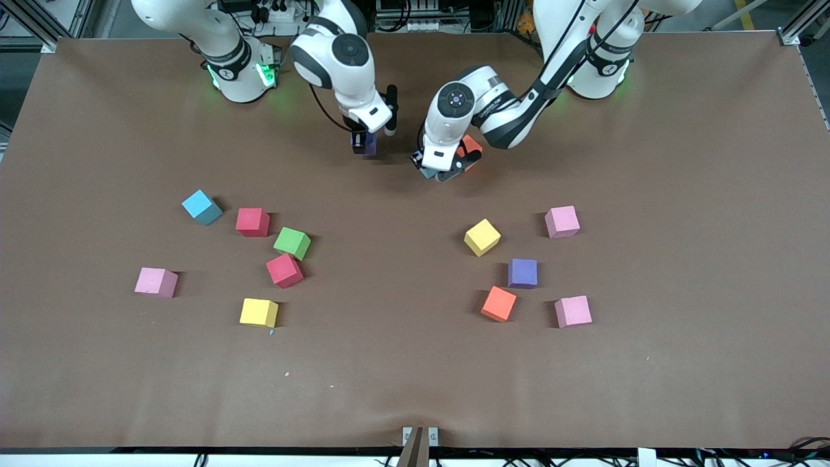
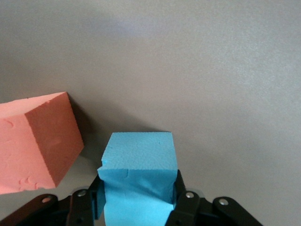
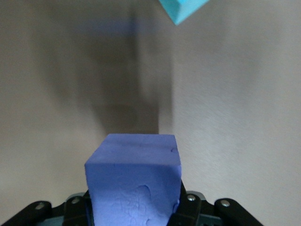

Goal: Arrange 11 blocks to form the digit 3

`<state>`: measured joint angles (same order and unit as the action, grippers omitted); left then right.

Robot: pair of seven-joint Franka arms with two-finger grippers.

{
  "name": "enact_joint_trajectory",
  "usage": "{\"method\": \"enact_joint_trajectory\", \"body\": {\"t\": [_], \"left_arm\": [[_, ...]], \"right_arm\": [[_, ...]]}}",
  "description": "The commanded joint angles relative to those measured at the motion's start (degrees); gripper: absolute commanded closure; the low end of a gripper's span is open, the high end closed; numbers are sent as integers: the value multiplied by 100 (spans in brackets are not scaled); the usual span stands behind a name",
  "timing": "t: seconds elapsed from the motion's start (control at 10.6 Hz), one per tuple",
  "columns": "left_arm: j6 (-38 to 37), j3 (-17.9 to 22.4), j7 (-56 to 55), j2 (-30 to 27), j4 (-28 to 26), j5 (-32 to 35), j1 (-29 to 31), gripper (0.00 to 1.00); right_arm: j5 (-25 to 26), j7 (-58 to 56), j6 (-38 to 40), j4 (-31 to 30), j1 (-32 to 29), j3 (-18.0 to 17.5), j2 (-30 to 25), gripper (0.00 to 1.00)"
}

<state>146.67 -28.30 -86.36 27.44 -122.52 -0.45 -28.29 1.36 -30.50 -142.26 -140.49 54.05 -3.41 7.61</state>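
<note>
Two soft, light foam blocks I hold by flat sides: left gripper point(image 2: 136, 207) jaws clamped on the light blue block point(image 2: 137, 176), right gripper point(image 3: 134, 212) on the purple block point(image 3: 134, 181).

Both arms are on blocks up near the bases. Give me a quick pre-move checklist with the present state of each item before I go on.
1. Left gripper shut on the light blue block: ok.
2. Right gripper shut on the purple block: ok.
3. Orange block beside the light blue block, a gap showing between them: ok.
4. Whether either held block has left the table: the purple block has, the light blue block cannot tell.
5. Any row of the digit 3 laid out: not ok, none yet.
6. Loose blocks for later picks, such as the green block and the yellow block, lie apart from both grippers: ok.
</note>
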Motion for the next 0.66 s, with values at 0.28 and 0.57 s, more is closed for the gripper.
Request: {"method": "enact_joint_trajectory", "body": {"t": [0.28, 0.57], "left_arm": [[-25, 26, 252, -97, 62, 168, -55, 100], [-577, 26, 243, -589, 149, 168, 314, 100]], "right_arm": [[84, 326, -758, -49, 123, 42, 539, 100], [75, 369, -820, -31, 53, 42, 601, 75]]}}
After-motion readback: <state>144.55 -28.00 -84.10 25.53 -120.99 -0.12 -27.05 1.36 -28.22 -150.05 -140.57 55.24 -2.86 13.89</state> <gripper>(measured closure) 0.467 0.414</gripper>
